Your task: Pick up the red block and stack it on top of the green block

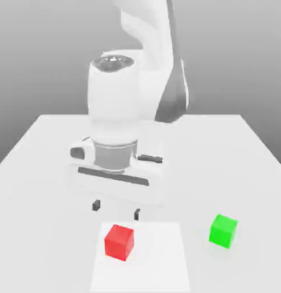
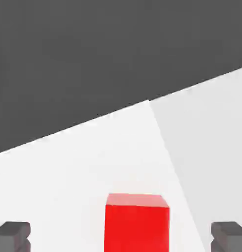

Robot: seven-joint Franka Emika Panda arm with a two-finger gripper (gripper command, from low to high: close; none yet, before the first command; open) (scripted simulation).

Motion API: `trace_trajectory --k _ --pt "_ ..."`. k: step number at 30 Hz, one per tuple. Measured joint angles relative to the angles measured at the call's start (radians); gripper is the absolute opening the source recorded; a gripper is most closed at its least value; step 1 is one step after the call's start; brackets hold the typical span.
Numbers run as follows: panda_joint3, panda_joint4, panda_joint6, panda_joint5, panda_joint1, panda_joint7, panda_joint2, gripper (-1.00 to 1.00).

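1st block [image 1: 119, 242] on mat [image 1: 159, 266], twd exterior view's left; 2nd block [image 1: 222, 231] on tbl [image 1: 39, 189], off mat, to exterior view's right.

You have bare tabletop [image 1: 194, 171] between the red block [image 1: 119, 242] and the green block [image 1: 223, 231], which stand well apart. Nothing stands between them to block your way across.

No readable text, labels, brands, numbers or signs on anything here.
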Motion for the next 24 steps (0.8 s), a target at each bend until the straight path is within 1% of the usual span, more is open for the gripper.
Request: trace_trajectory --k 5,6,13,19,24 --pt "0.003 0.018 0.151 0.002 -0.002 0.002 0.181 0.0" --pt "0.003 0.021 0.169 0.002 -0.002 0.002 0.203 -1.0" --pt "0.004 0.021 0.168 -0.001 -0.004 0.005 0.201 -1.0" --pt "0.009 -0.007 0.003 -0.001 -0.004 0.003 0.008 -1.0" --pt "0.117 -0.009 -0.076 0.024 0.219 -0.148 -0.075 -1.0"
